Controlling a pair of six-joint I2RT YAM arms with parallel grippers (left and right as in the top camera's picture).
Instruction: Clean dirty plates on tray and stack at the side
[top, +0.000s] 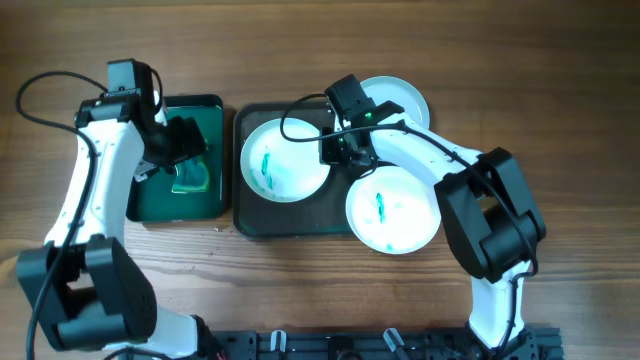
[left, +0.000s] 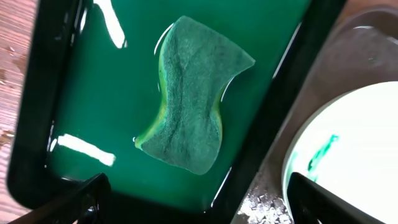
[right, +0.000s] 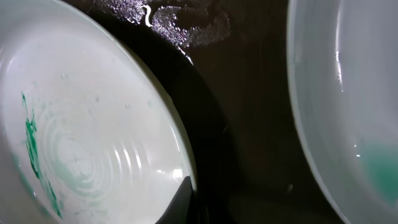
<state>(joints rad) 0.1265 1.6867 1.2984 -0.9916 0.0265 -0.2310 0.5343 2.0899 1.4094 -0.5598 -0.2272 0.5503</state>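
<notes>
A white plate (top: 285, 158) with teal smears lies in the left half of the dark grey-green tray (top: 290, 222). A second white plate (top: 393, 208) with a smear overlaps the tray's right edge. A third white plate (top: 405, 95) lies on the table behind the tray. My right gripper (top: 345, 148) is at the right rim of the first white plate (right: 81, 137). One finger rests inside the rim and the gripper (right: 196, 202) looks shut on it. The second white plate (right: 348, 93) is to its right. My left gripper (top: 178, 148) is open above a green sponge (left: 189, 93).
The sponge (top: 190, 178) lies in a small bright green tray (top: 150, 200) left of the dark tray. The left wrist view shows this green tray (left: 106, 81), the dark tray's wet rim (left: 323, 68) and the white plate (left: 354, 143). Bare wooden table lies in front.
</notes>
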